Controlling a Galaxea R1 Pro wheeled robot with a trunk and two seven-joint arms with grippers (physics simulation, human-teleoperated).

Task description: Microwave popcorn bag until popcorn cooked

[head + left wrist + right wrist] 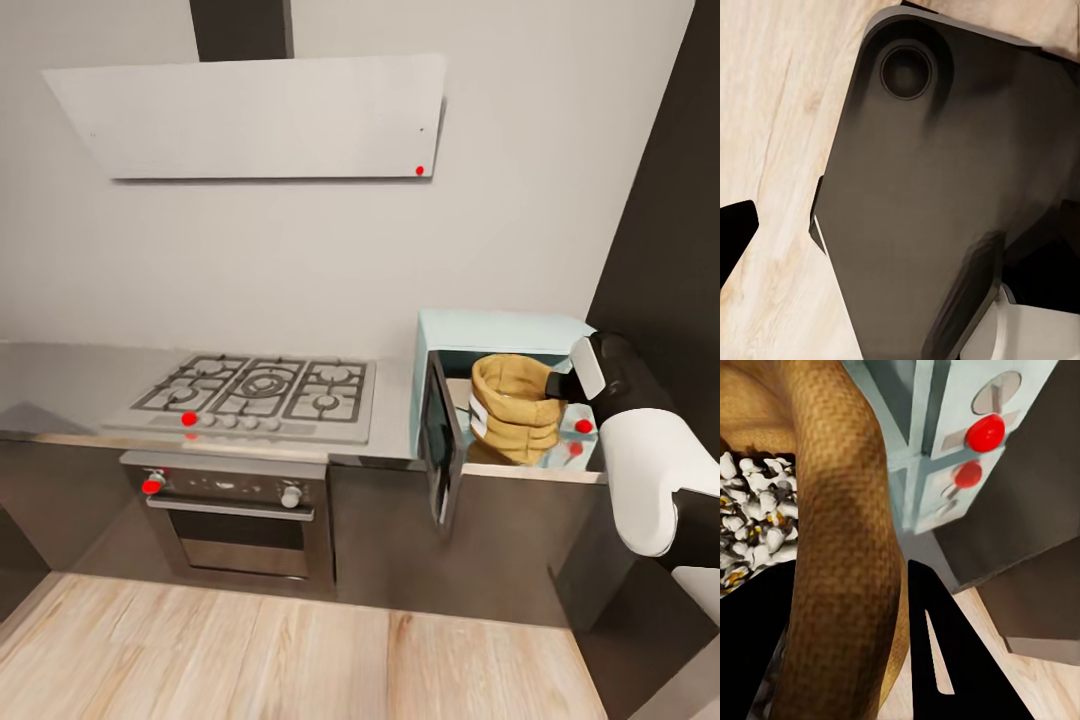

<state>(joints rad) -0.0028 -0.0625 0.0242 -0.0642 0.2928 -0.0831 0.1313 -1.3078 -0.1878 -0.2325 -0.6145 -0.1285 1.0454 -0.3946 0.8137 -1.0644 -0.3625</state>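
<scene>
The pale mint microwave (500, 331) stands on the grey countertop (60, 380) with its dark glass door (440, 440) swung open toward me. The tan popcorn bag (515, 410) is upright just in front of the microwave's open cavity. My right gripper (560, 385) reaches in from the right and is shut on the bag's rolled rim (844, 547), one black finger (945, 660) outside it. Whitish popcorn (750, 517) lies inside the bag. The microwave's red-marked knobs (984, 433) are beside the rim. One black fingertip (736, 225) of my left gripper hangs over the floor, far out at the side.
A gas hob (255, 395) and a steel built-in oven (240, 520) sit left of the microwave, under a white hood (250, 115). A dark tall panel (670, 250) bounds the right. Wood floor (250, 650) lies in front. My dark base (930, 187) is under the left arm.
</scene>
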